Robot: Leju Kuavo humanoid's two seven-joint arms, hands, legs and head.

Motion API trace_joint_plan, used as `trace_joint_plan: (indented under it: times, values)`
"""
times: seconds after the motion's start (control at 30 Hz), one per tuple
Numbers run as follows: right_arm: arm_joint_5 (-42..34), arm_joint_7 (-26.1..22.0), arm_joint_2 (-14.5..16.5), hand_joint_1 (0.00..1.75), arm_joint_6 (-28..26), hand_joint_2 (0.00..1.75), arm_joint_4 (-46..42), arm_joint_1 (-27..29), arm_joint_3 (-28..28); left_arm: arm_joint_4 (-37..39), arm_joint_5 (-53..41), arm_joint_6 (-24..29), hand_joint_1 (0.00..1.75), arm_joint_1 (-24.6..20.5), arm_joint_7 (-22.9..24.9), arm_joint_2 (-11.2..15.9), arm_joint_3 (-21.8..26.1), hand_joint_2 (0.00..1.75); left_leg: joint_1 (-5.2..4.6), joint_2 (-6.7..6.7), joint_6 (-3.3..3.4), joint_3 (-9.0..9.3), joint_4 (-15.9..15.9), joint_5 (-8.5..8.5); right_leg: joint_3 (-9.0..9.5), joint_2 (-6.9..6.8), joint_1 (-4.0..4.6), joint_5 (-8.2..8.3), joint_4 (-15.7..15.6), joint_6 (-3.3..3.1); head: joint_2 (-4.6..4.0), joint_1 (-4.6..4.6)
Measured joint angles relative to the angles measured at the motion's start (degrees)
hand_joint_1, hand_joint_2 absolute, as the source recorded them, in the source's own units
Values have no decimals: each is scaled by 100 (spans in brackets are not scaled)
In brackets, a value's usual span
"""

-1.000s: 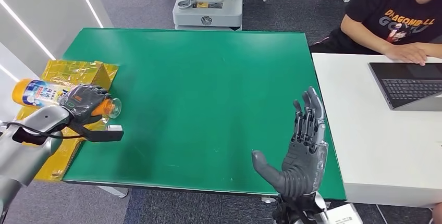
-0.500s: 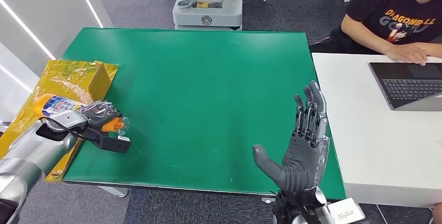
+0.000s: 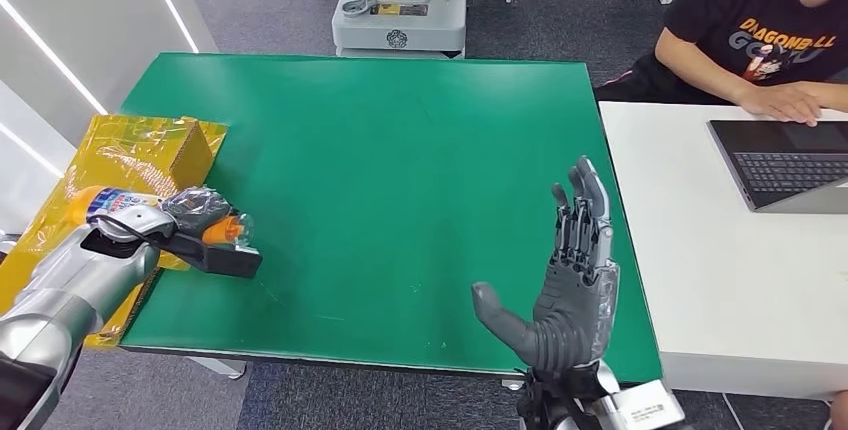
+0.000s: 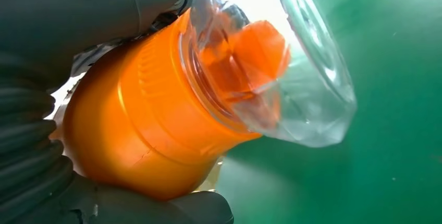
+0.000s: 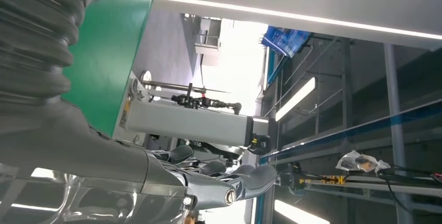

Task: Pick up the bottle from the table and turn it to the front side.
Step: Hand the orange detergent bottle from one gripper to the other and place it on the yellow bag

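Step in hand: the bottle (image 3: 150,212) is already gripped and sits off the green table (image 3: 400,180), lying roughly level over the table's near left corner; by my reading the bottle has been lowered and letting go of it is what remains
Left hand: the left hand (image 3: 190,212) is wrapped round the bottle near its orange neck, dark fingers (image 4: 94,10) above and below it in the left wrist view
Bottle: orange body with a white and blue label, clear cap (image 4: 292,62) over an orange nozzle, cap end pointing toward the middle of the table
Right hand: the right hand (image 3: 565,285) stands upright over the near right part of the table, palm facing left, fingers stretched apart, holding nothing
Next move: probably opening the left hand to release the bottle; the grip is close to the cap, so the long body may swing as it is released
Edges: the bottle hangs just over the table's left edge, over a cardboard box (image 3: 190,150) wrapped in yellow tape lying at that side
Open room: the broad middle of the green surface lies between the two hands
Right side: a white desk (image 3: 720,280) with a laptop (image 3: 785,162) adjoins the table; a seated person (image 3: 760,35) rests a hand near the laptop, well apart from both robot hands
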Motion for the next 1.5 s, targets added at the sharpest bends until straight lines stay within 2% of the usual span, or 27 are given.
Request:
trace_joint_plan:
  times: [0.47, 0.6, 0.77, 1.5]
  values:
    - [49, 14, 0, 0, -58, 175, -2, 3, 23, 180, 77, -37, 175, 100, 132, -92, 0, 175, 0, 0, 0, 0, 0, 0, 0, 1, 0, 0, 0, 0, 0, 0]
    - [63, 10, 0, 0, -43, 175, 3, 16, 58, 213, 91, 58, 0, 175, 212, -98, 0, 175, -1, -1, 0, 0, -2, 0, 2, -1, 0, -1, 0, 1, 0, 1]
    - [72, 4, 0, 0, 6, 175, 4, 17, 93, 214, 66, 286, 0, 253, 340, -103, 0, 175, -2, -2, -1, 6, -5, 0, 7, -4, -1, -2, 0, 0, 0, 1]
    - [132, -2, 38, 0, 105, 175, 22, 51, 96, 215, -96, 433, 0, 282, 514, -141, 2, 175, -1, 0, -9, 22, -11, 6, 16, -2, -1, 0, 6, -3, 0, 0]
